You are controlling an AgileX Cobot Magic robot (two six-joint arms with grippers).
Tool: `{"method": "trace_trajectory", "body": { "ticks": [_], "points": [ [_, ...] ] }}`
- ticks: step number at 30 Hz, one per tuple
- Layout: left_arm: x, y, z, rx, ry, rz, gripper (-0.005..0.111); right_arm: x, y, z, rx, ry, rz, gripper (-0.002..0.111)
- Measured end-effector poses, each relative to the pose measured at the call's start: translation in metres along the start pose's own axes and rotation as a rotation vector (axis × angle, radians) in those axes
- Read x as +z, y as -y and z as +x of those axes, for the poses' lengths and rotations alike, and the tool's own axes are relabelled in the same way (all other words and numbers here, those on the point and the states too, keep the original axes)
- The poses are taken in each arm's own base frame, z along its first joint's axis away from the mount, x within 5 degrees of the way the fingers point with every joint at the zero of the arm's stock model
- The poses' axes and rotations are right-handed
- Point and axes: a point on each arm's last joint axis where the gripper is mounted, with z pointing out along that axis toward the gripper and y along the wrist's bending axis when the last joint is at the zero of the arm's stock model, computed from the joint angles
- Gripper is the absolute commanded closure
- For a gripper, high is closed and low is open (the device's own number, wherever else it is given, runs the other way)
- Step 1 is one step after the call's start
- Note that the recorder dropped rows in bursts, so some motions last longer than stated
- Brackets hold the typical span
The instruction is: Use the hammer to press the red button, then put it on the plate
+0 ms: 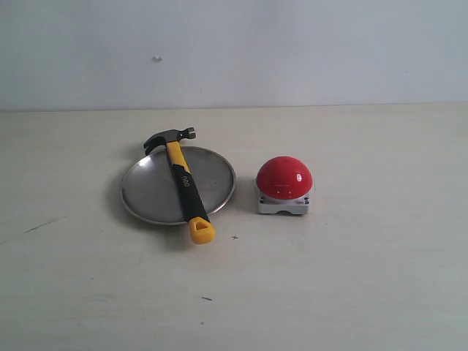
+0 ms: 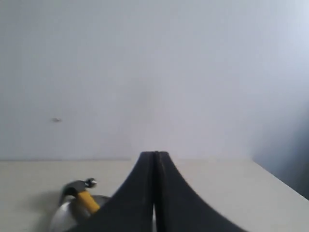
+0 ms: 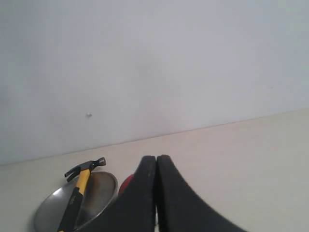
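Note:
The hammer [image 1: 181, 180] lies across the silver plate [image 1: 150, 191], its dark head past the far rim and its yellow looped end over the near rim. To the plate's right the red button [image 1: 284, 178] sits on its grey-white base. Neither arm shows in the exterior view. My left gripper [image 2: 155, 155] is shut and empty, away from the hammer [image 2: 79, 191] and the plate [image 2: 60, 220]. My right gripper [image 3: 156, 158] is shut and empty too; beyond it I see the hammer [image 3: 79, 186], the plate [image 3: 99, 188] and a sliver of the red button [image 3: 125, 183].
The pale tabletop [image 1: 351, 278] runs back to a plain white wall [image 1: 292, 51]. A few small dark marks [image 1: 44, 224] dot the table surface.

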Motion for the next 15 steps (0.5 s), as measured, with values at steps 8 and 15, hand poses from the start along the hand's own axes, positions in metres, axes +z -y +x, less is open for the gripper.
{"method": "trace_trajectory", "body": {
  "ticks": [8, 15],
  "points": [
    [-0.034, -0.015, 0.04, 0.009, 0.106, -0.155, 0.107, 0.002, 0.004, 0.012, -0.001, -0.026, 0.014, 0.108],
    [-0.038, -0.021, 0.055, 0.001, 0.107, -0.189, 0.107, 0.002, 0.004, 0.012, -0.001, -0.026, 0.014, 0.108]
  ]
}}
